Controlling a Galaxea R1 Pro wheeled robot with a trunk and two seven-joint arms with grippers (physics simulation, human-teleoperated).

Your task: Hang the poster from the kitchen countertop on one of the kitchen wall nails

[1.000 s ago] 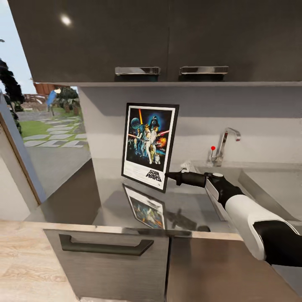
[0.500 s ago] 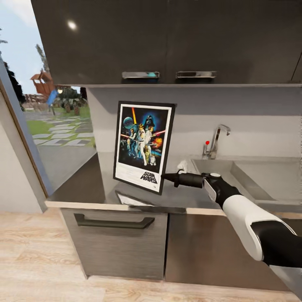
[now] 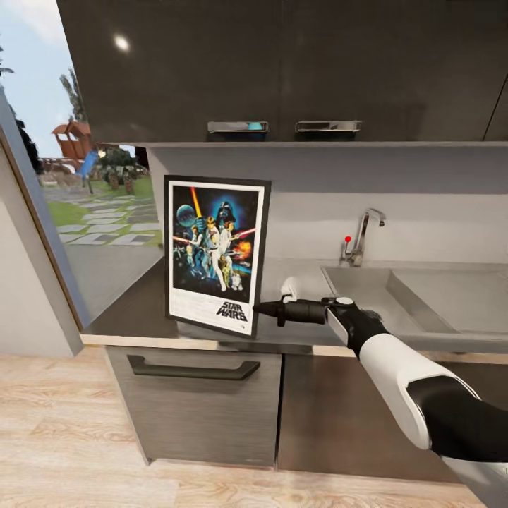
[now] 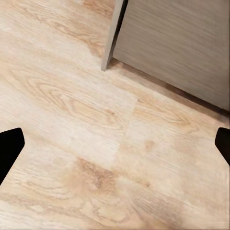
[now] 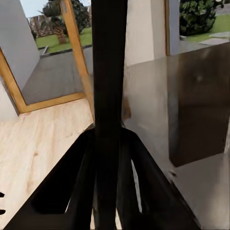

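Head view: right gripper (image 3: pixel 259 307) pinches the poster (image 3: pixel 214 254) upright at frame centre-left, clear of the countertop (image 3: pixel 134 310); carrying underway; next, finding a wall nail.

We see the poster (image 3: pixel 214 254) as smooth printed paper with a white border inside a matt black frame. The kitchen countertop (image 3: pixel 134 314) looks like glossy grey metal, mirror-like near its left edge, and the sink (image 3: pixel 416 296) set into it has a duller brushed sheen. The tap (image 3: pixel 363 236) is polished chrome. Upper cabinets (image 3: pixel 282 63) are dark and glossy, catching a light spot, with shiny metal handles (image 3: pixel 238 127). The lower drawer front (image 3: pixel 197 409) shows brushed grain. The floor (image 4: pixel 72 120) is pale matt wood. Our right gripper (image 3: pixel 259 307) is matt black plastic.
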